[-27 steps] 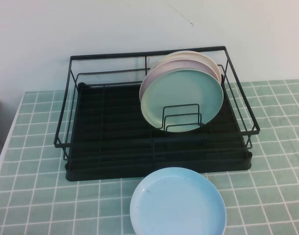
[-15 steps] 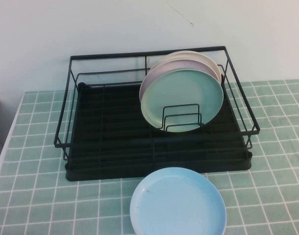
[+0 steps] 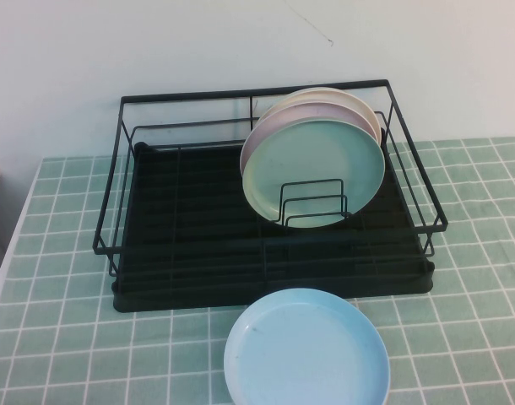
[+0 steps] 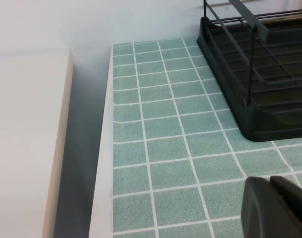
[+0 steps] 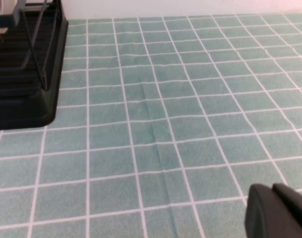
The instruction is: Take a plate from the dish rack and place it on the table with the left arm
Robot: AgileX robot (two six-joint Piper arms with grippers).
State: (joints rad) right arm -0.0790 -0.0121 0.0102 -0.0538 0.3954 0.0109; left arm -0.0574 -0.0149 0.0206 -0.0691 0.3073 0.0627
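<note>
The mint-green plate [image 3: 315,171] stands upright at the front of the small wire holder in the black dish rack [image 3: 190,245]. A pale pink plate [image 3: 259,132] and a cream plate [image 3: 342,95] stand behind it. Neither arm shows in the high view. My left gripper [image 4: 268,182] is shut and empty, low over the green tiled table [image 4: 161,129], near the rack's corner [image 4: 260,74]. My right gripper [image 5: 271,190] is shut and empty over the tiles [image 5: 180,99], with the rack's other corner [image 5: 22,74] off to the side.
A light blue plate [image 3: 306,350] lies flat on the table in front of the rack. The table's left edge [image 4: 104,148] borders a white surface [image 4: 27,134]. A white wall stands behind the rack.
</note>
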